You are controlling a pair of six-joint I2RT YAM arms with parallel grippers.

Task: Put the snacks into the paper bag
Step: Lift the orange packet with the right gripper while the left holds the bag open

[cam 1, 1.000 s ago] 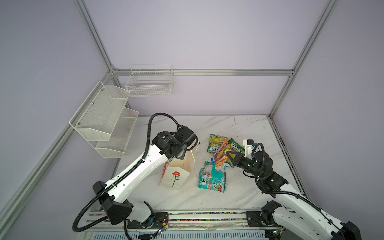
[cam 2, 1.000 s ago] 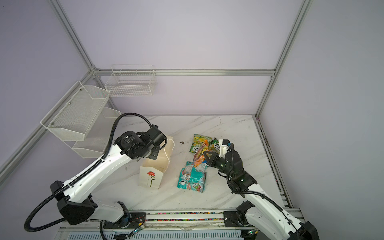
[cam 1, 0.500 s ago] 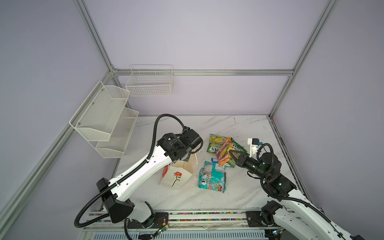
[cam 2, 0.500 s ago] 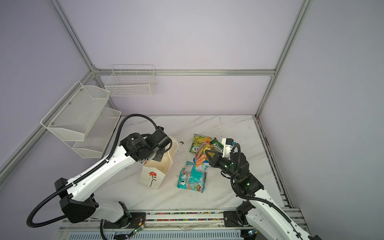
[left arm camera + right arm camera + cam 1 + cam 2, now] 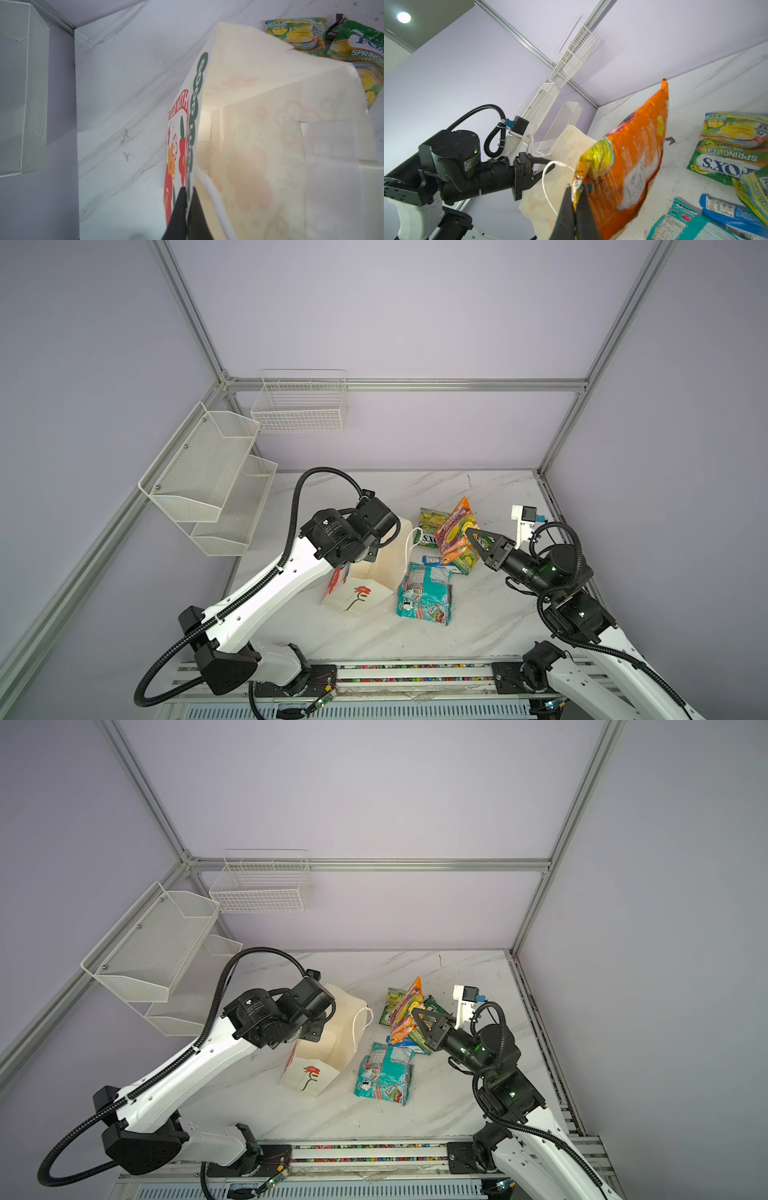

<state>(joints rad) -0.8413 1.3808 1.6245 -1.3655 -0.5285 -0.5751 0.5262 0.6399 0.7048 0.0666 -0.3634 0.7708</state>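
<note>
1 bag [image 5: 376, 572], 1 orange pkt [image 5: 453, 533]

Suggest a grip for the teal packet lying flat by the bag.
Pinch the teal packet by its right long edge, coming in low from the right. It lies flat; the bag crowds its left side and the blue bar its far end, so that edge looks freest.
</note>
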